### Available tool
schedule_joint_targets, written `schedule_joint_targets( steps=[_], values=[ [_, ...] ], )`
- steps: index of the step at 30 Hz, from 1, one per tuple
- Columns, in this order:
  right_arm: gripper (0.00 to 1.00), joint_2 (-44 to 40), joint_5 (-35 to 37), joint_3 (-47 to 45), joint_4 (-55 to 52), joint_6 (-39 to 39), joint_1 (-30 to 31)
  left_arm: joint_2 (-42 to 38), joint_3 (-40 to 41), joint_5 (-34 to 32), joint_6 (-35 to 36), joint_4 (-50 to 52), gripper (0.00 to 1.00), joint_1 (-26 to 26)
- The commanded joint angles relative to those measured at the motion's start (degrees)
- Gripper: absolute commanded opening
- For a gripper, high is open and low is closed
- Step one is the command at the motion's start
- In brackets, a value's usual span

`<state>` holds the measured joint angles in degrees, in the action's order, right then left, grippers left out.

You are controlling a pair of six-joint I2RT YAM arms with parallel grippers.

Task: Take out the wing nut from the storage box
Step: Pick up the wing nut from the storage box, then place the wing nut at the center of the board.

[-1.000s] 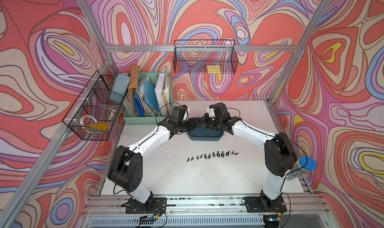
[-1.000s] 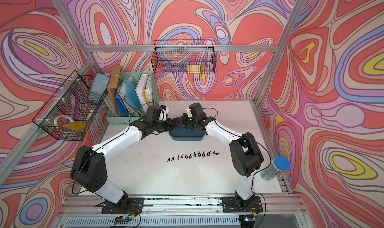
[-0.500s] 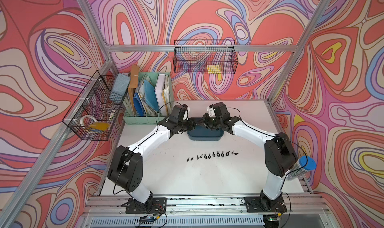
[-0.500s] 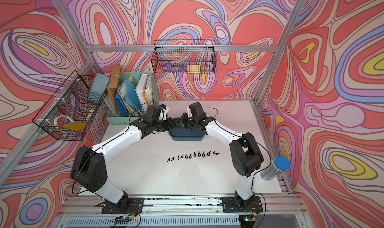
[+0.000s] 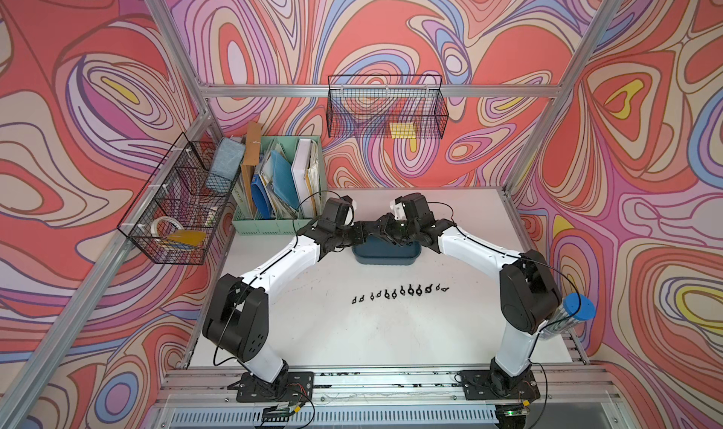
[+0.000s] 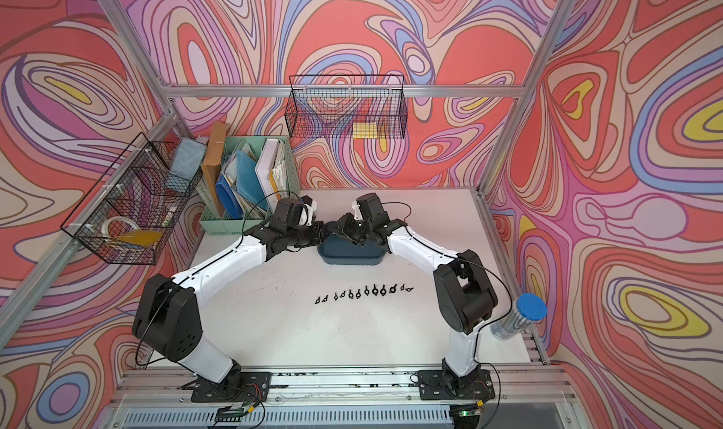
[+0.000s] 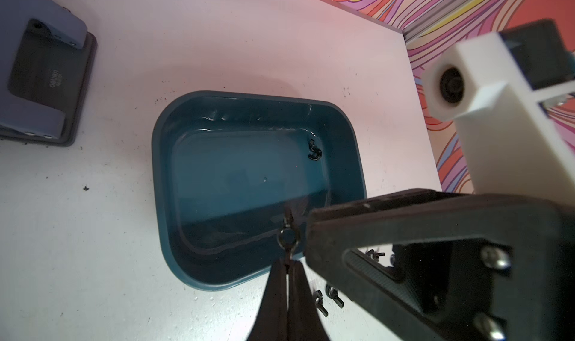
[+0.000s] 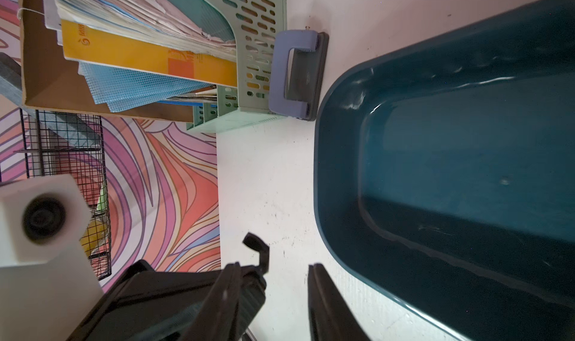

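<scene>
The dark teal storage box (image 5: 385,257) (image 6: 350,258) sits mid-table at the back. Both grippers meet above its left end. My left gripper (image 7: 288,261) (image 5: 365,233) is shut on one wing of a small black wing nut (image 7: 287,236), which hangs over the box's rim (image 7: 158,174). My right gripper (image 8: 273,269) (image 5: 381,231) stands open right beside it, with nothing between its fingers (image 7: 373,218). The held nut shows as a black hook (image 8: 258,250) by the left jaw tip. Another wing nut (image 7: 315,151) lies inside the box in a corner.
Several wing nuts (image 5: 399,292) (image 6: 364,292) lie in a row on the white table in front of the box. A blue-grey hole punch (image 7: 43,75) (image 8: 295,75) stands beside the mint-green file organiser (image 5: 274,223). Black wire baskets (image 5: 176,208) (image 5: 385,110) hang on the walls.
The right gripper's jaws have parted while the left stays shut on the wing nut. Both arms have hardly moved from their place over the box's left end.
</scene>
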<state>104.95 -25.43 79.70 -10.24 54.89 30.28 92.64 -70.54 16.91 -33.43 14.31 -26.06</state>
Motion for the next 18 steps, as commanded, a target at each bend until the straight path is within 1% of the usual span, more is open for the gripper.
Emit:
schedule_joint_targets(
  steps=[1,2,3,6,9,11,12,13,14,18],
  values=[
    [0.38,-3.08,1.85,-1.61,-0.93,-1.92,-1.66,-2.67,1.33,-1.36,1.53,2.58,0.0,-0.17],
    [0.43,-4.55,2.29,-1.91,-1.28,-2.29,-1.92,-3.17,1.81,-1.56,1.69,2.94,0.0,-0.13],
    [0.49,-5.07,3.02,-2.3,-1.68,-2.7,-2.17,-3.65,2.3,-1.87,1.78,3.41,0.0,-0.13],
    [0.6,-5.64,4.71,-2.38,-3.04,-4.15,-2.5,-5.52,4.38,-2.98,2.51,4.8,0.0,-0.13],
    [0.7,-5.76,5.82,-2.35,-4.33,-5.7,-2.66,-7.76,7.31,-4.56,3.18,6.28,0.0,-0.18],
    [0.75,-5.72,6.22,-2.35,-4.82,-6.4,-2.77,-9.54,9.44,-5.85,3.57,7.39,0.0,-0.13],
    [0.81,-5.72,6.66,-2.31,-5.19,-6.7,-2.77,-10.74,10.88,-6.59,3.73,8.06,0.0,-0.24],
    [0.93,-5.72,6.92,-2.38,-5.44,-6.94,-2.85,-11.63,12.03,-7.34,3.88,8.51,0.0,-0.26],
    [0.98,-5.64,7.13,-2.47,-5.57,-7.14,-2.82,-12.58,13.15,-8.27,4.07,9.13,0.0,-0.49],
    [0.98,-5.45,7.67,-2.59,-6.27,-7.84,-2.84,-16.56,18.84,-12.84,4.41,11.38,0.0,-2.55]
  ],
)
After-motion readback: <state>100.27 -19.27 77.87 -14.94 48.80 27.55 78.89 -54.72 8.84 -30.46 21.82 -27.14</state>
